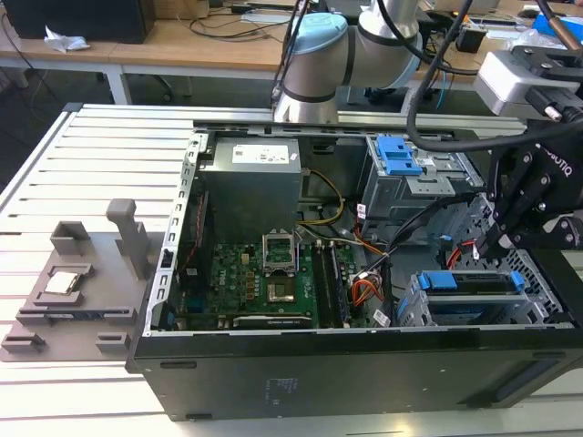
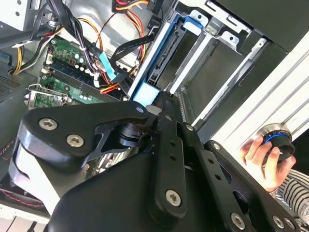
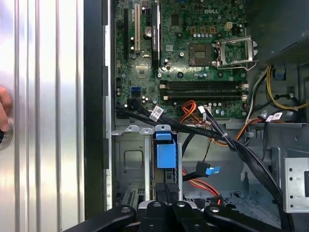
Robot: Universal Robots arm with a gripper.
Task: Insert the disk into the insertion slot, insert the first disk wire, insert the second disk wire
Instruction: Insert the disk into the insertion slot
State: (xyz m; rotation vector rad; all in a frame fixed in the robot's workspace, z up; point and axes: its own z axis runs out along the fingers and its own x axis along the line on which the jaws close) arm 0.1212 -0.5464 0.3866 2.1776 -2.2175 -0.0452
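Observation:
The disk (image 1: 455, 281), in its bright blue carrier, sits inside the silver insertion slot (image 1: 410, 309) at the case's front corner, on the exterior view's right. My black gripper (image 1: 497, 244) hangs just above the slot with its fingers closed together and nothing visible between them. In the first wrist view the gripper (image 3: 165, 193) is at the end of the disk's blue carrier (image 3: 165, 154), inside the slot (image 3: 126, 162). The red first disk wire (image 3: 202, 185) lies loose beside the slot, near a black cable with a light blue plug (image 3: 210, 170). In the second wrist view the fingertips (image 2: 161, 101) touch the disk's blue carrier (image 2: 145, 92).
A taller grey cage with a blue latch (image 1: 401, 159) stands behind the slot. The green motherboard (image 1: 264, 282) and an orange-yellow wire bundle (image 1: 364, 291) fill the case's middle. A grey fixture plate (image 1: 73, 291) lies on the slatted table. A person's hand (image 2: 263, 157) grips a round knob outside the case.

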